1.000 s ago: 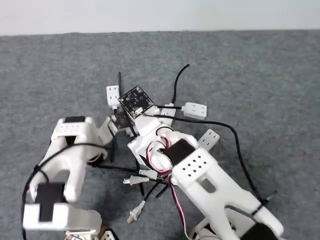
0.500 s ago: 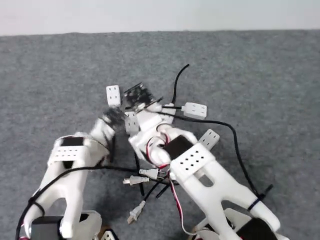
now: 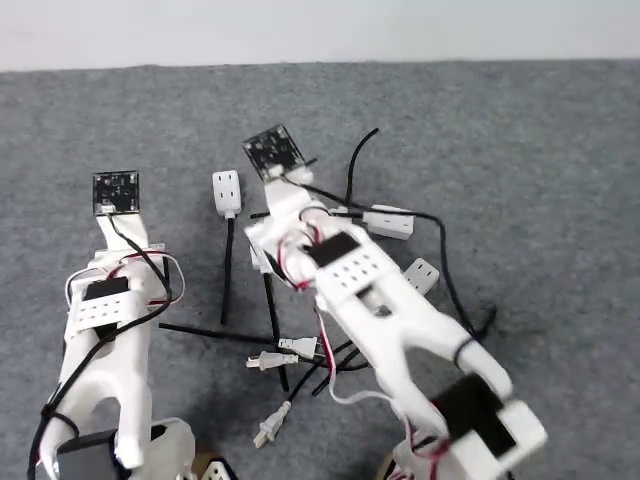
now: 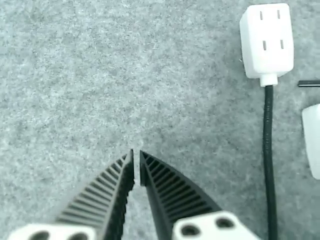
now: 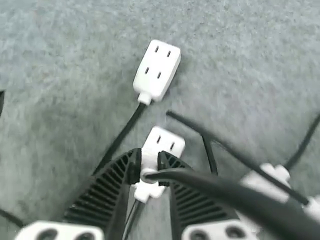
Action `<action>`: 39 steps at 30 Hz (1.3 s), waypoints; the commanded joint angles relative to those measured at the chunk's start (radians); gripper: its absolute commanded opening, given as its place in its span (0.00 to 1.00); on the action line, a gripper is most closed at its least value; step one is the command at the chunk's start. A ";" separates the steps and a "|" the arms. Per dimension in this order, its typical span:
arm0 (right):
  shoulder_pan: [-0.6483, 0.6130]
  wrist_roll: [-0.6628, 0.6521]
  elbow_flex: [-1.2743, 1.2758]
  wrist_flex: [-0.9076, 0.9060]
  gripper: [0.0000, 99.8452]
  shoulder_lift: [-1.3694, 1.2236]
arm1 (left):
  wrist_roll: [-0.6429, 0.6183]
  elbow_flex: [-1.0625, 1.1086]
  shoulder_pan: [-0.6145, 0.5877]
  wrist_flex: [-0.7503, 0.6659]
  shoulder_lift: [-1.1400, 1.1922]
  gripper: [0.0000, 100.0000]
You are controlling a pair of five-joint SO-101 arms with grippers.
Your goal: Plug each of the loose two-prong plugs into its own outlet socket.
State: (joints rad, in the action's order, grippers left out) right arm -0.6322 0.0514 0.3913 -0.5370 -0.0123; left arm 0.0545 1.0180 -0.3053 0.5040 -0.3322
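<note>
Plugs lie loose near 6 o'clock in the high view. One white two-prong plug (image 3: 272, 360) has its metal blades turned toward 9 o'clock. A second white two-prong plug (image 3: 268, 428) sits just beyond it toward 7 o'clock. Both trail black cords and neither is seated in a socket. Both lie well apart from either arm's jaws.

At 12 o'clock from them, the right gripper (image 5: 148, 154) has its ribbed black jaws clenched on the narrow cord end of a white plug, above a white plastic outlet block (image 5: 162, 142). A glossy black cable (image 5: 220, 190) crosses in front of it. The right wrist view shows this grasp, while in the high view the arm covers most of that block.

Toward 11 o'clock lies a free white four-slot outlet socket (image 3: 227, 192) on a straight black cord (image 4: 270, 150). The left wrist view shows its smooth face and rounded corners.

The left gripper (image 4: 136, 156) hangs near it over the fuzzy grey felt counter (image 4: 75, 75), its serrated jaws pressed together on nothing.

Toward 2 o'clock rest a long white socket (image 3: 388, 222) and a small tilted white socket (image 3: 422, 275).
</note>
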 commanded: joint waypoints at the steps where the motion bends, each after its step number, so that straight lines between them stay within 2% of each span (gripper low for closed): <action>1: 0.013 0.012 -0.149 0.022 0.01 -0.067 | -0.011 -0.013 -0.011 -0.028 -0.031 0.01; 10: 0.064 0.014 -0.239 0.015 0.01 -0.183 | -0.009 -0.012 -0.011 -0.028 -0.031 0.01; 28: 0.038 0.098 -0.221 -0.061 0.01 -0.196 | -0.009 -0.012 -0.012 -0.028 -0.029 0.01; 34: 0.018 0.086 -0.206 -0.045 0.01 -0.239 | -0.009 -0.012 -0.012 -0.028 -0.028 0.01; 36: 0.015 0.044 -0.227 -0.053 0.01 -0.280 | -0.009 -0.012 -0.012 -0.028 -0.026 0.01; 39: 0.015 0.020 -0.282 -0.124 0.01 -0.325 | -0.009 -0.012 -0.014 -0.028 -0.025 0.01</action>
State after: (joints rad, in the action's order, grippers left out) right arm -0.5984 0.1005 0.1626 -0.5999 -0.3038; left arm 0.0545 1.0180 -0.3115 0.5010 -0.3322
